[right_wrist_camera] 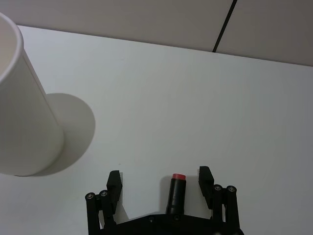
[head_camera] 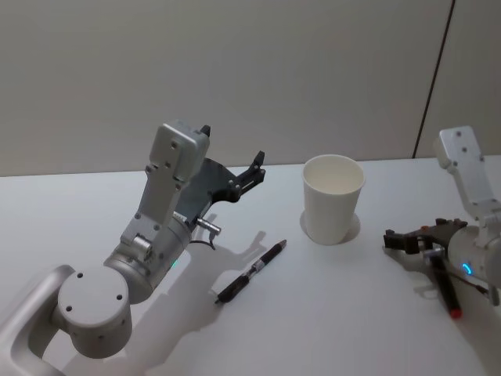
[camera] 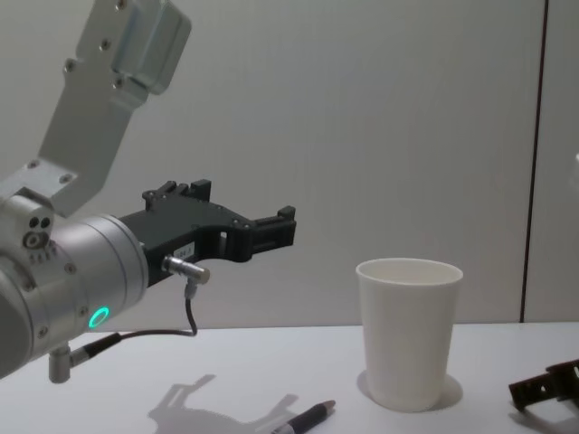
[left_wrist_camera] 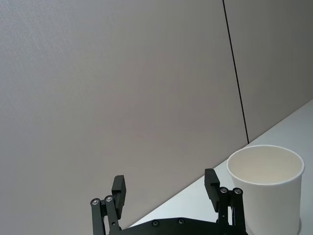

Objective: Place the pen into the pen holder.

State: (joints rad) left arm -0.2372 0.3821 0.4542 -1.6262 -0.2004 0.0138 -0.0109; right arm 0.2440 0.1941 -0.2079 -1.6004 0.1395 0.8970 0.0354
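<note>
The left gripper (left_wrist_camera: 165, 186) hangs in the air with its two black fingers wide apart, and nothing is between them. In the chest view it stands higher than the rim of the plain white tapered paper cup (head_camera: 333, 200), which is the pen holder. The left wrist view looks past the fingertips to the grey wall (left_wrist_camera: 98, 73) and shows the cup just beside one finger, upright and empty.

The head view gives what lies under this gripper: the slim black pen (head_camera: 252, 272) lies flat on the white table (head_camera: 117, 204), below the fingers and well apart from them. It lies slanted, with one end toward the cup, not touching it.

On the far side of the cup from the left gripper, the right gripper (right_wrist_camera: 160, 177) rests low by the table, with its fingers also spread. In the right wrist view a short black cylinder with a red end (right_wrist_camera: 177, 193) lies between these fingers, and I cannot tell if it touches them.
</note>
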